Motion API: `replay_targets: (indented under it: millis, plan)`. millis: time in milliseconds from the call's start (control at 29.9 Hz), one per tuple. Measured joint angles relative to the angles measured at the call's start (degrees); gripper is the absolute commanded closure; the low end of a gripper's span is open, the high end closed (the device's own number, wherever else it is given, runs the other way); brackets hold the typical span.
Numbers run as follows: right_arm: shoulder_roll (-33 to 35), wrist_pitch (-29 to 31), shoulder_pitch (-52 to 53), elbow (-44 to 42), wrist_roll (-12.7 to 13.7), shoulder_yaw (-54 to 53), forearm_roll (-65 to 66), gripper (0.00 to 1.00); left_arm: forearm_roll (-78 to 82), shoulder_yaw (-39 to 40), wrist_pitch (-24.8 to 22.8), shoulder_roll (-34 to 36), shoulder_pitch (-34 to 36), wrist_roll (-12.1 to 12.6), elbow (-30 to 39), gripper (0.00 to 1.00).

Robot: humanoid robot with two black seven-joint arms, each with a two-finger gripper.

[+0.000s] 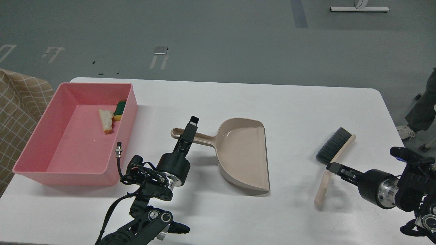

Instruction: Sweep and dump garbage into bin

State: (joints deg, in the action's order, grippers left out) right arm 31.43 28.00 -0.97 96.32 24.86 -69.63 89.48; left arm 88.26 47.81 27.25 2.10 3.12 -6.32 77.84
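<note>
Head view shows the garbage already inside the bin (41, 163) at the tabletop's left edge: the bread slice (107, 120) and the yellow sponge chunk (119, 109) lie by its far right wall. The dustpan (243, 153) rests empty mid-table and the brush (335, 153) lies toward the right edge. The left gripper (190, 127) hangs over the dustpan's handle and the right gripper (333, 167) beside the brush handle; whether either is clenched I cannot tell. Dumping looks finished, so what remains is probably to back both arms away.

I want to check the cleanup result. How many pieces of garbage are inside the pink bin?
2. The bread slice lies on the pink bin floor near its far right corner; the yellow sponge chunk leans against the right wall beside it.
</note>
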Motion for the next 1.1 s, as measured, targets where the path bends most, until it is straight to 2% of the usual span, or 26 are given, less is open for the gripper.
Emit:
replay_targets:
  millis: [234,501,902,1103]
  plan:
    - [-1.2,0.0,0.1,-0.1,-0.1,-2.3,0.0,0.00,-0.1,0.2,0.5,-0.1,-0.2,0.0,0.6,0.02]
    - [-1.4,0.0,0.1,0.3,-0.2,-3.9,-0.1,0.00,-0.1,0.0,0.8,1.2,-1.4,0.0,4.8,0.02]
    - [-2.2,0.0,-0.1,0.4,-0.3,-4.2,-0.1,0.01,0.8,-0.2,0.8,3.4,-0.9,0.1,3.8,0.02]
    - [-2.4,0.0,-0.3,0.4,-0.3,-4.2,-0.1,0.01,0.8,-0.2,0.8,4.1,-0.1,-1.8,1.4,0.02]
